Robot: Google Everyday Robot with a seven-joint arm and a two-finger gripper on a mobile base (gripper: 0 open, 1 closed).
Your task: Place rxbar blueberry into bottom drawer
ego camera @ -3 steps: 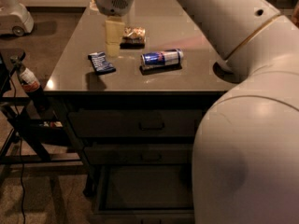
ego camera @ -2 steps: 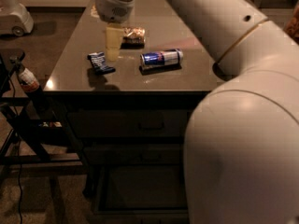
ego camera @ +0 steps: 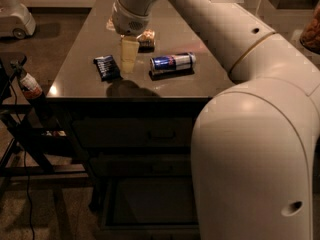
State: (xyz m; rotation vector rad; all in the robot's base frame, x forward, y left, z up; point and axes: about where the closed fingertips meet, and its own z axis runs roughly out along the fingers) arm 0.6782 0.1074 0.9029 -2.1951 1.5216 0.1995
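Note:
The rxbar blueberry (ego camera: 106,67), a small flat dark-blue wrapper, lies on the dark countertop (ego camera: 85,84) left of centre. My gripper (ego camera: 128,59) hangs from the white arm just right of the bar, its pale fingers pointing down and close above the counter, between the bar and the drink can. It holds nothing that I can see. The bottom drawer (ego camera: 150,204) of the centre stack is pulled open below, showing a dark flat interior; my arm hides its right part.
A blue-and-silver drink can (ego camera: 172,62) lies on its side right of the gripper. A brownish crinkly snack packet (ego camera: 146,38) sits behind it. Two shut handled drawers (ego camera: 150,134) sit above the open one. A dark stand with a bottle (ego camera: 30,86) is at the left.
The gripper has come down and moved a little right beside the bar; the arm's upper links have shifted left. The objects have not moved.

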